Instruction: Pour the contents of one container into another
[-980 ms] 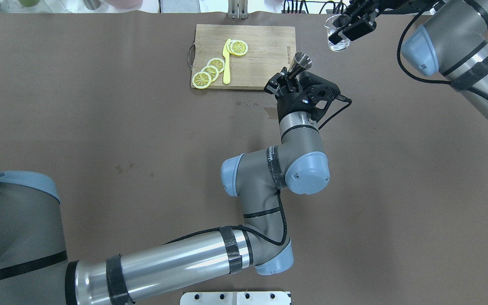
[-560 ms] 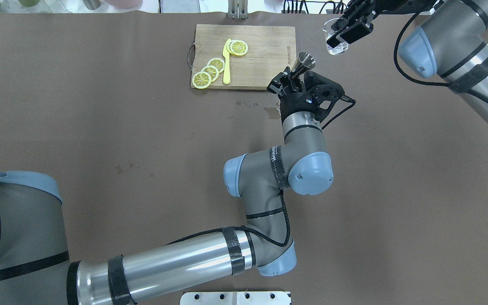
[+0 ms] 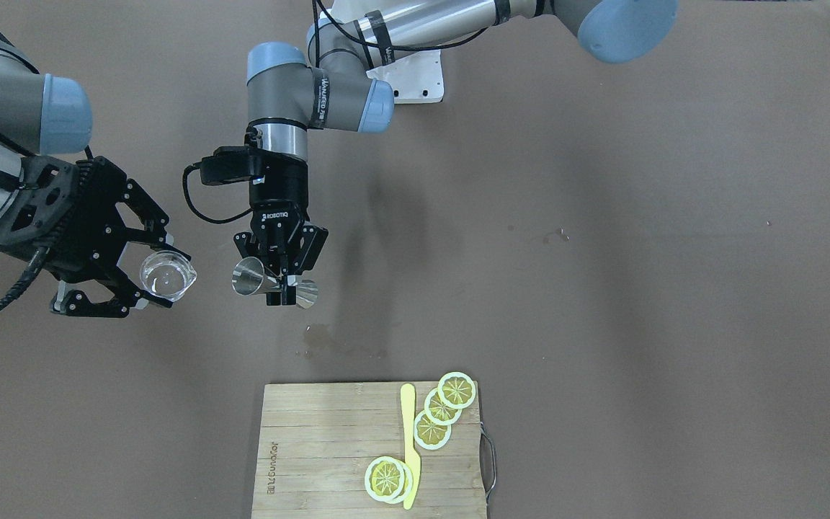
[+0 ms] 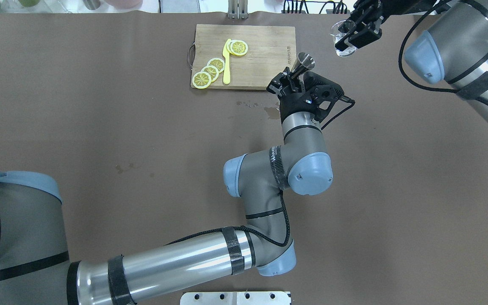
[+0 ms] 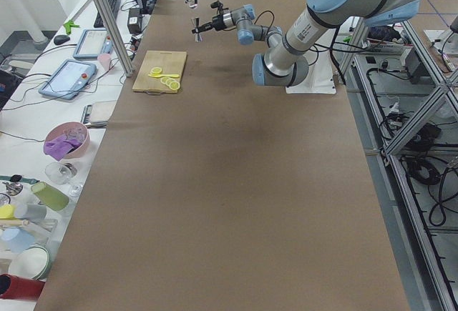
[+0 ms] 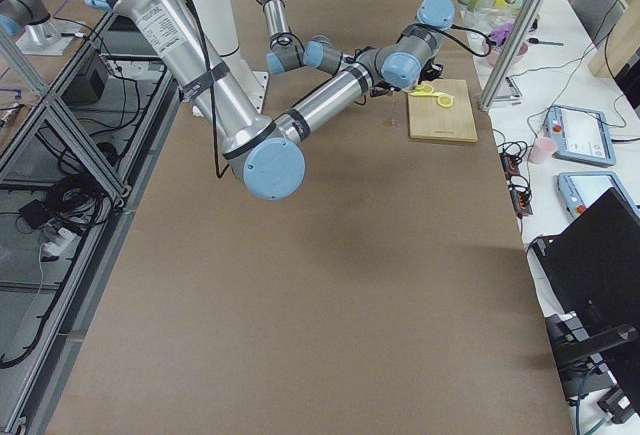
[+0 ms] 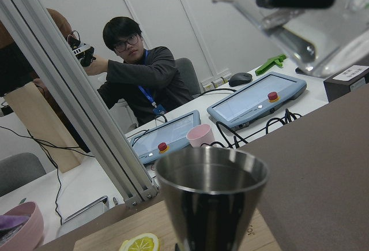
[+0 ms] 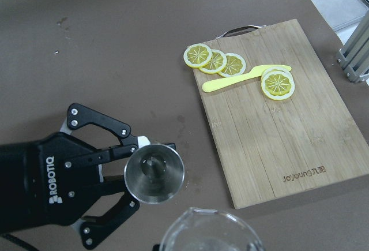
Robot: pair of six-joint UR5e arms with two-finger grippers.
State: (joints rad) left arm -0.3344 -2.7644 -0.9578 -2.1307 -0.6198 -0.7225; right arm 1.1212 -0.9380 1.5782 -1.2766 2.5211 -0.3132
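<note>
Brown table [image 3: 602, 216] under both arms. Far left of front view: my right gripper [image 3: 158, 277] clamped round glass tumbler [image 3: 168, 277], mouth up, held off table. Just right, apart: jigger [image 3: 248, 277], pinched at waist by my left gripper [image 3: 279, 287], long axis left-right in frame, one mouth toward tumbler. Pour means closing gap frame-left. Lower centre: cutting board [image 3: 314, 447].

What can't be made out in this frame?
Inside of the jigger: left wrist view, its own wall hides it.
The glass: right wrist view, cut off by the lower edge.
Fill level of the glass: overhead view, right gripper partly covers it.
Side views: jigger and glass too small.
</note>
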